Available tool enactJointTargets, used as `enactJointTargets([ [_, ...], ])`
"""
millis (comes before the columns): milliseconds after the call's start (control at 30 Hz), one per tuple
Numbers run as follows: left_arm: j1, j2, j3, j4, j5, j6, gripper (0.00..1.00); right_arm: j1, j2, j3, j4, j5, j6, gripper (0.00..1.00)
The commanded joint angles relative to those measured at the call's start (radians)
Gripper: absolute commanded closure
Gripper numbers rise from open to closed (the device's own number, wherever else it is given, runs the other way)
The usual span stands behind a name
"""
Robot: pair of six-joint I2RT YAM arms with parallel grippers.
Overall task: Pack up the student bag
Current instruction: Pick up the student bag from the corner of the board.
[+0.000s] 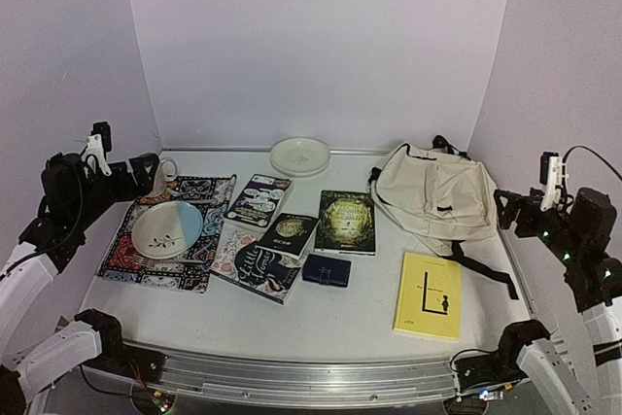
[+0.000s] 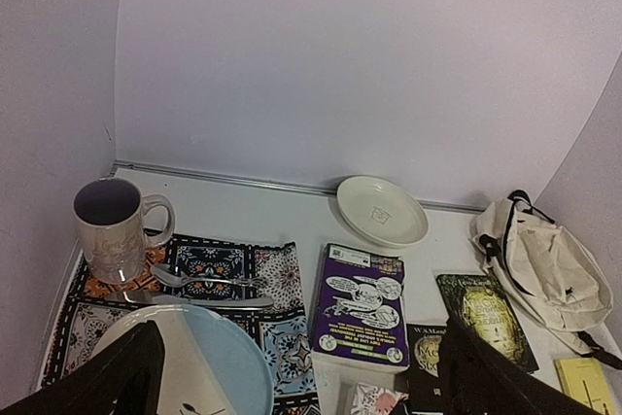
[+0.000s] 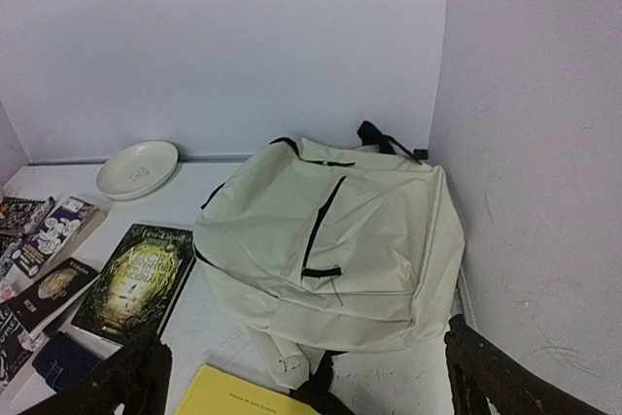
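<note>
The cream student bag [image 1: 432,191] with black straps lies flat at the back right of the table, and fills the right wrist view [image 3: 330,240]. Its zipper looks closed. Several books lie mid-table: a purple one [image 1: 259,199], a dark green one [image 1: 346,221], a black one [image 1: 288,233], a floral one [image 1: 259,267], a small navy notebook [image 1: 327,270] and a yellow one [image 1: 429,295]. My left gripper [image 1: 146,174] is open and empty, raised over the placemat's far left. My right gripper [image 1: 505,211] is open and empty, raised right of the bag.
A patterned placemat [image 1: 209,191] at the left holds a blue plate [image 1: 167,229], a mug [image 1: 163,174], and a spoon [image 2: 194,279] and knife. A white plate [image 1: 299,155] sits by the back wall. Walls close in the left, back and right.
</note>
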Motion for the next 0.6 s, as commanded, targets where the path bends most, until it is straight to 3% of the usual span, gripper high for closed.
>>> enactJointTargets([
  [0,-0.002,0.02,0.045,0.039,0.027,0.027,0.01,-0.003,0.108,0.056,0.042,-0.093,-0.002,0.02],
  [233,0.0,0.04,0.044,0.043,0.015,0.034,0.0,0.0,0.387,0.109,0.134,-0.195,0.044,0.02],
  [567,0.008,0.067,0.045,0.042,0.007,0.047,0.01,0.092,0.859,0.327,0.182,-0.041,0.107,0.02],
])
